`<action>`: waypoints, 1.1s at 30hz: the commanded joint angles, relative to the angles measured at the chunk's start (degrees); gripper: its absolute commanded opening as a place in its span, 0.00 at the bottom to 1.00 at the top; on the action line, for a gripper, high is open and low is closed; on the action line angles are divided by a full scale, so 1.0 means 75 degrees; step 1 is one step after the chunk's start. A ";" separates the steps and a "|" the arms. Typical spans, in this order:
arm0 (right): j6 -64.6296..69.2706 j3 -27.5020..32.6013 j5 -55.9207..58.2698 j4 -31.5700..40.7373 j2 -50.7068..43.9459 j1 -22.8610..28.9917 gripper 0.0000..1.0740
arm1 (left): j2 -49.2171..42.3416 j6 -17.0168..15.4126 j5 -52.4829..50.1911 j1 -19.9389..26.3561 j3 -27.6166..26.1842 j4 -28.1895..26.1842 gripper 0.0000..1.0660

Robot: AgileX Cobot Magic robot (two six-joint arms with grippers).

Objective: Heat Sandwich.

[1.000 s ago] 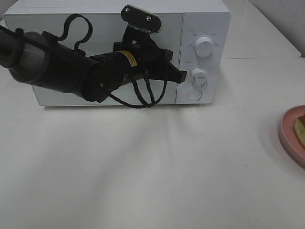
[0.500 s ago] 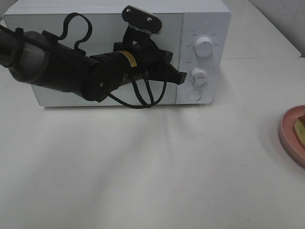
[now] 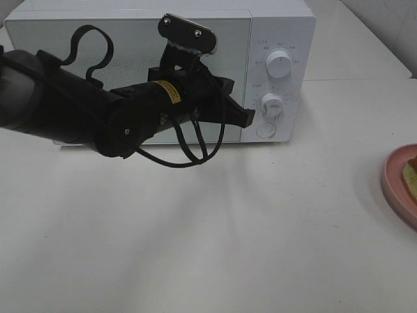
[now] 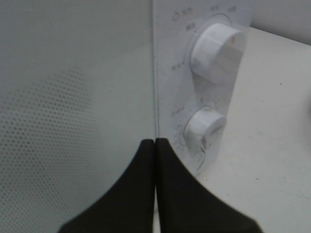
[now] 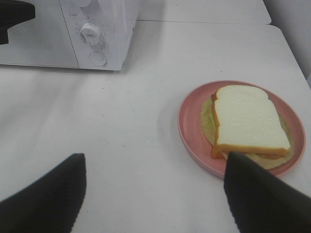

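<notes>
A white microwave [image 3: 273,39] stands at the top of the frame on the white desk [image 3: 228,228], door shut, two knobs [image 3: 279,64] above a round button [image 3: 265,130].

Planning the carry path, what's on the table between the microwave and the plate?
Nothing: in the right wrist view, bare white table runs from the microwave to the plate.

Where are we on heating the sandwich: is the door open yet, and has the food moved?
Nothing is finished. The white microwave still has its door closed. In hand: the left gripper, jaws shut, sits at the door's edge beside the round white dials. The right gripper hangs open above the white-bread sandwich, which lies on its pink plate. Left: open the door, load the sandwich, close, set the dials.
</notes>
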 commanded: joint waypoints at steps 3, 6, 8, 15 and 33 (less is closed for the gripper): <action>0.0084 0.0015 -0.0076 -0.0015 -0.0199 -0.0053 0.70 | -0.0634 0.0023 0.0168 -0.0222 0.0718 -0.0313 0.02; 0.0084 0.0015 -0.0076 -0.0015 -0.0199 -0.0053 0.70 | -0.0871 -0.0076 0.0604 -0.0222 0.0955 -0.0328 0.13; 0.0084 0.0015 -0.0076 -0.0015 -0.0199 -0.0053 0.70 | -0.1322 -0.0458 0.1566 -0.0222 0.1283 -0.0328 0.48; 0.0084 0.0015 -0.0076 -0.0015 -0.0199 -0.0053 0.70 | -0.1910 -0.0985 0.3499 -0.0222 0.1413 -0.0328 0.94; 0.0084 0.0015 -0.0076 -0.0015 -0.0199 -0.0053 0.70 | -0.4057 -0.0985 1.0535 0.1727 0.1406 0.0581 0.94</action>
